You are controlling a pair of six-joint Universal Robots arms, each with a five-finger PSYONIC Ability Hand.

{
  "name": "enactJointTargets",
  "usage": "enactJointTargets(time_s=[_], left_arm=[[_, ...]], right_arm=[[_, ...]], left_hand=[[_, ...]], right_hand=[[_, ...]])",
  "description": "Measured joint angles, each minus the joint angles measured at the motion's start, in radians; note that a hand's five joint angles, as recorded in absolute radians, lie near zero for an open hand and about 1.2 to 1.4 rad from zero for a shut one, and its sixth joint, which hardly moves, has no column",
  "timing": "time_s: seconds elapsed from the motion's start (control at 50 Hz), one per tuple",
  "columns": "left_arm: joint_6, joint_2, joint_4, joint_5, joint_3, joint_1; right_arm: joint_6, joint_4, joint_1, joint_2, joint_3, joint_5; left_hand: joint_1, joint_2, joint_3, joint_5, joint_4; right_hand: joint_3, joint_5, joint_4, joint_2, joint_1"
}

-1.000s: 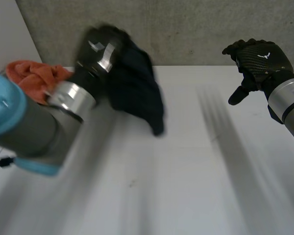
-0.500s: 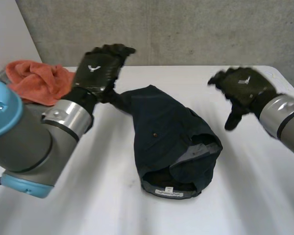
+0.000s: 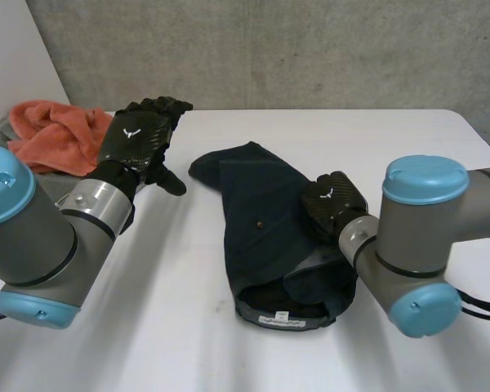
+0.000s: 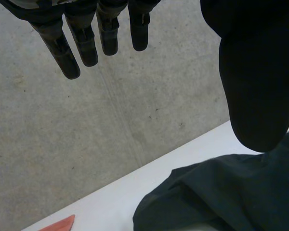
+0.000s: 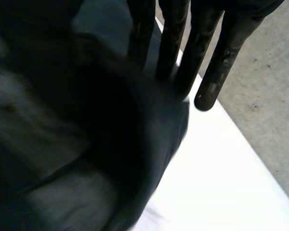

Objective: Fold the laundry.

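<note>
Opening step of folding: the dark garment (image 3: 265,237) lies crumpled at the middle of the white desk (image 3: 180,327), not yet spread flat. The right robot hand (image 3: 331,204) rests on its 3 o'clock edge, fingers (image 5: 231,53) straight on the cloth, gripping nothing. The left robot hand (image 3: 135,139) hovers at the garment's 10 o'clock, fingers (image 4: 82,43) straight and empty. The next move probably calls for pinching opposite edges and drawing the cloth flat. An orange towel (image 3: 53,135) lies at the desk's 10 o'clock corner; a concrete wall (image 3: 310,49) stands at 12 o'clock.
</note>
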Motion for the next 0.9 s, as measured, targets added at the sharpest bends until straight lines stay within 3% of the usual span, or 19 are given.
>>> enactJointTargets(time_s=[0.08, 0.2, 0.3, 0.36, 0.4, 0.42, 0.48, 0.66, 0.74, 0.8, 0.84, 0.9], left_arm=[[-0.001, -0.012, 0.009, 0.004, 0.022, 0.003], [-0.001, -0.082, 0.019, 0.008, 0.102, 0.008], [0.001, -0.196, 0.020, 0.011, 0.219, 0.025], [0.023, -0.323, 0.019, 0.029, 0.357, 0.042], [0.030, -0.341, 0.019, 0.036, 0.377, 0.044], [0.058, -0.395, 0.019, 0.070, 0.434, 0.047], [0.093, -0.447, 0.019, 0.121, 0.485, 0.048], [0.136, -0.558, 0.019, 0.283, 0.539, 0.026], [0.137, -0.590, 0.019, 0.298, 0.555, 0.014], [0.136, -0.612, 0.019, 0.301, 0.569, 0.005], [0.136, -0.618, 0.020, 0.297, 0.576, 0.001], [0.136, -0.621, 0.026, 0.285, 0.591, -0.001]], right_arm=[[-0.061, -0.034, 0.003, 0.035, -0.044, 0.019], [-0.089, -0.066, 0.005, -0.016, -0.056, 0.000], [-0.054, -0.069, 0.013, -0.159, -0.036, -0.081], [0.010, -0.047, 0.013, -0.311, -0.006, -0.213], [0.020, -0.039, 0.013, -0.333, -0.002, -0.234], [0.048, -0.009, 0.011, -0.394, 0.011, -0.295], [0.086, 0.042, 0.008, -0.468, 0.023, -0.365], [0.194, 0.144, -0.003, -0.558, 0.036, -0.444], [0.210, 0.154, -0.016, -0.571, 0.042, -0.449], [0.212, 0.159, -0.037, -0.577, 0.048, -0.450], [0.211, 0.162, -0.054, -0.576, 0.050, -0.450], [0.209, 0.165, -0.082, -0.570, 0.049, -0.450]], left_hand=[[0.000, 0.000, 0.000, 0.000, 0.000], [0.000, 0.000, 0.000, 0.000, 0.000], [0.000, 0.000, 0.000, 0.000, 0.000], [0.000, 0.000, 0.000, 0.000, 0.000], [0.000, 0.000, 0.000, 0.000, 0.000], [0.000, 0.000, 0.000, 0.000, 0.000], [0.000, -0.001, 0.000, 0.000, 0.000], [0.012, 0.008, 0.007, 0.010, 0.010], [0.293, 0.252, 0.245, 0.253, 0.254], [0.811, 0.744, 0.733, 0.728, 0.746], [0.931, 0.913, 0.902, 0.899, 0.917], [0.931, 0.965, 0.955, 0.925, 0.971]], right_hand=[[0.243, 0.274, 0.261, 0.213, 0.175], [0.260, 0.281, 0.273, 0.227, 0.175], [0.260, 0.281, 0.275, 0.228, 0.175], [0.260, 0.281, 0.275, 0.228, 0.175], [0.260, 0.281, 0.275, 0.228, 0.175], [0.260, 0.280, 0.276, 0.228, 0.175], [0.260, 0.281, 0.276, 0.228, 0.175], [0.260, 0.280, 0.276, 0.228, 0.175], [0.260, 0.281, 0.276, 0.228, 0.175], [0.260, 0.281, 0.276, 0.228, 0.175], [0.260, 0.281, 0.276, 0.228, 0.175], [0.260, 0.281, 0.276, 0.228, 0.175]])
